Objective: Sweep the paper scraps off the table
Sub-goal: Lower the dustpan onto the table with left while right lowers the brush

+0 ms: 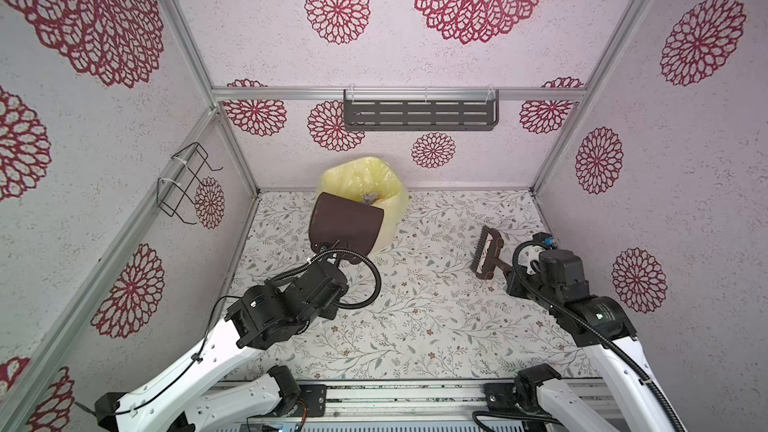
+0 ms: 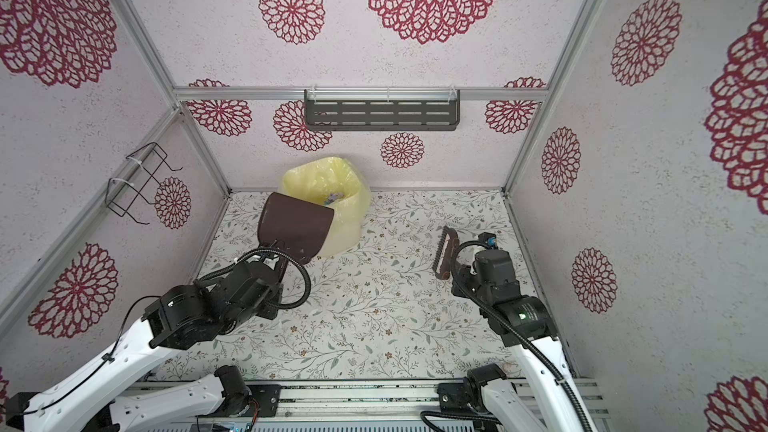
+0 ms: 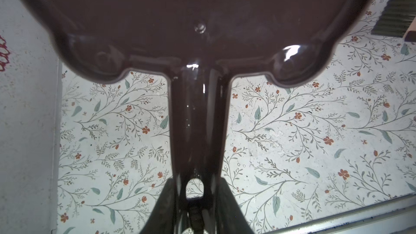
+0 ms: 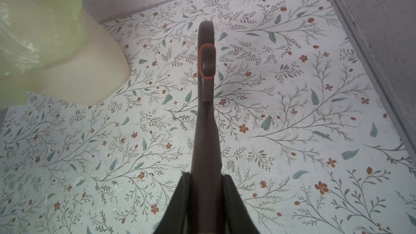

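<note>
- Left wrist view: the left gripper [image 3: 195, 201] is clamped narrow on the handle of the dark brown glossy plastic dustpan [image 3: 202, 19]. The pan is raised off the white, leaf-printed desk [image 3: 292, 131].
- In both top views the dustpan is tipped with its mouth over the cream bin lined with a translucent yellow plastic bag [image 1: 392, 218]. The bin stands at the far left-centre of the desk, close to the back wall.
- The only small crumpled paper scraps [image 1: 368, 198] in view lie inside the bin, just past the pan's lip. None show loose on the desk, though the arms hide part of the near side.
- Right wrist view: the right gripper [image 4: 206, 190] is closed tight on the handle of the brown plastic hand brush [image 1: 489, 250]. The brush is on the right, well apart from the bin; whether its bristles touch the desk I cannot tell.
- The step in hand looks like emptying the pan, with the task near its end.
- To do it well, hold the lip inside the bag's rim and steepen the tilt gently so any last wads slide off.
- Avoid leaning on the bin, which is probably light, or snagging the loose bag.
- The pan's inside is hidden in every view, so level it before drawing back.
- Leave the brush parked clear on the right.
</note>
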Motion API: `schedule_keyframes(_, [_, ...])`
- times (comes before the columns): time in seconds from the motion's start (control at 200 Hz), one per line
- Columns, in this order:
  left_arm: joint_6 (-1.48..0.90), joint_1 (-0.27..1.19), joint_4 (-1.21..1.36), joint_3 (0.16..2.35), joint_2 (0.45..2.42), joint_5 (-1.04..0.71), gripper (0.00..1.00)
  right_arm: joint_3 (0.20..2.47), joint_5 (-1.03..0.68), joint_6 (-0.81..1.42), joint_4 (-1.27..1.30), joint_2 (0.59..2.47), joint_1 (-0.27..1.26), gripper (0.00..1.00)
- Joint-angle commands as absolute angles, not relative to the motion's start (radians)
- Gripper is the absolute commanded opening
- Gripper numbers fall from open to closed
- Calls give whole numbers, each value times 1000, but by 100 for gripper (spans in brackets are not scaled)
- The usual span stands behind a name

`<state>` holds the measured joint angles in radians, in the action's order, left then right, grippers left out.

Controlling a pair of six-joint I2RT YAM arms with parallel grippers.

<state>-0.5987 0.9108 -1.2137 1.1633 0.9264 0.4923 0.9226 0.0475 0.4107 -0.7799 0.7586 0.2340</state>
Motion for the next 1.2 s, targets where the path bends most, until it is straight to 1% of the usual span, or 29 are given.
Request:
schedule_keyframes(0.0, [-724, 926, -1171, 1119, 906, 468, 0, 875, -88, 406, -615, 741, 120, 0])
schedule_keyframes(0.205, [-789, 934, -1173, 1052, 861, 463, 0, 718, -352, 442, -436, 727, -121, 0])
schedule_keyframes(0.305, [-807, 936, -1162, 1025, 834, 460, 0, 629, -520, 500, -324, 735, -252, 0])
schedule_keyframes(0.38, [-824, 936, -1150, 1003, 824, 448, 0, 567, -604, 558, -240, 731, -326, 0])
schedule_keyframes(0.726, [-884, 936, -1121, 917, 819, 423, 0, 361, -701, 665, -158, 721, -458, 0])
schedule_keyframes(0.841, [-911, 936, -1112, 884, 811, 411, 0, 325, -695, 677, -196, 728, -503, 0])
schedule_keyframes(1.016, [-960, 927, -1107, 832, 807, 386, 0, 333, -608, 626, -337, 718, -523, 0])
schedule_keyframes(1.071, [-972, 916, -1099, 810, 810, 370, 0, 333, -585, 617, -371, 711, -524, 6])
schedule_keyframes(1.096, [-978, 908, -1094, 800, 813, 363, 0, 333, -576, 614, -384, 707, -523, 10])
schedule_keyframes(1.146, [-976, 886, -1075, 774, 820, 339, 0, 335, -551, 614, -416, 698, -523, 23])
schedule_keyframes(1.191, [-970, 851, -1055, 752, 829, 311, 0, 338, -523, 618, -441, 684, -524, 29])
